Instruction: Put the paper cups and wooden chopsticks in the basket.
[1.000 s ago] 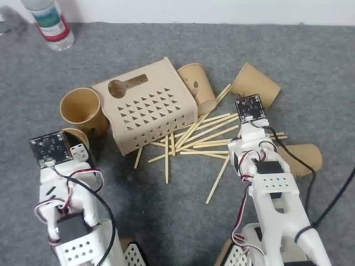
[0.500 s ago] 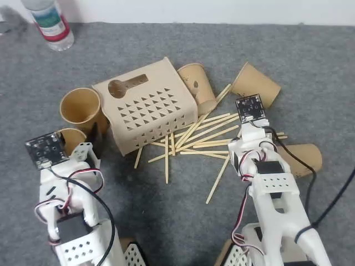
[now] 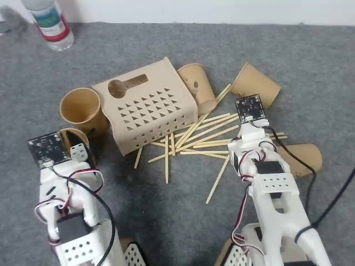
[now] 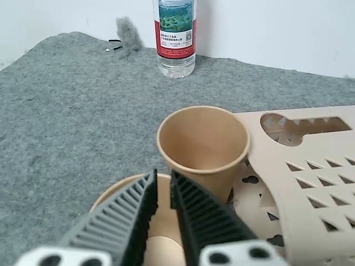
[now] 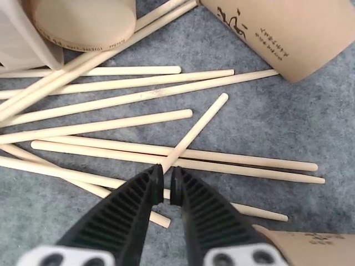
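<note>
The beige basket (image 3: 147, 105) lies on its side on the grey carpet. An upright paper cup (image 3: 82, 110) stands to its left, and a second cup (image 3: 74, 134) sits just in front, under my left wrist. My left gripper (image 4: 163, 176) is shut, its tips over that lower cup's (image 4: 113, 194) far rim, with the upright cup (image 4: 202, 138) beyond. Wooden chopsticks (image 3: 199, 138) lie scattered right of the basket. My right gripper (image 5: 165, 176) hangs shut just above the chopsticks (image 5: 127, 100). Three more cups lie on their sides (image 3: 197, 86), (image 3: 256, 83), (image 3: 305, 158).
A water bottle (image 3: 50, 22) stands at the back left by the wall. The basket's perforated side (image 4: 310, 160) sits close beside the upright cup. Open carpet stretches to the left and in front of the chopsticks.
Half a second ago the left gripper stood open and shifted slightly left; now it is shut and back over the lower cup. The right arm has not moved.
</note>
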Robot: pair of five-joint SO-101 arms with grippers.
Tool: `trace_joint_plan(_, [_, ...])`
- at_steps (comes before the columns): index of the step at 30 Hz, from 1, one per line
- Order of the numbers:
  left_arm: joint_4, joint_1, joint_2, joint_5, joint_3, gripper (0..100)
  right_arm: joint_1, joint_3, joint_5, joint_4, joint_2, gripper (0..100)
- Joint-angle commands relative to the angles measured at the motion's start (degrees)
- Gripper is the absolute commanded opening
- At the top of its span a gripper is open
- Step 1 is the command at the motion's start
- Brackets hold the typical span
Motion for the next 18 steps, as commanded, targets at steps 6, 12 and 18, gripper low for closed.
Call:
trace_joint_plan(6, [-0.1,0.4,-0.5,0.9,-1.3,25,0.2,-0.6,-0.6,-1.2,-1.8,22.1])
trace_joint_plan(12, [0.0,0.5,-0.5,5.6,-1.1,33,0.2,-0.6,-0.6,-1.2,-1.5,36.5])
trace_joint_plan(18, [0.0,0.3,-0.5,5.8,-1.0,33,0.2,-0.6,-0.2,-1.1,-1.4,26.0])
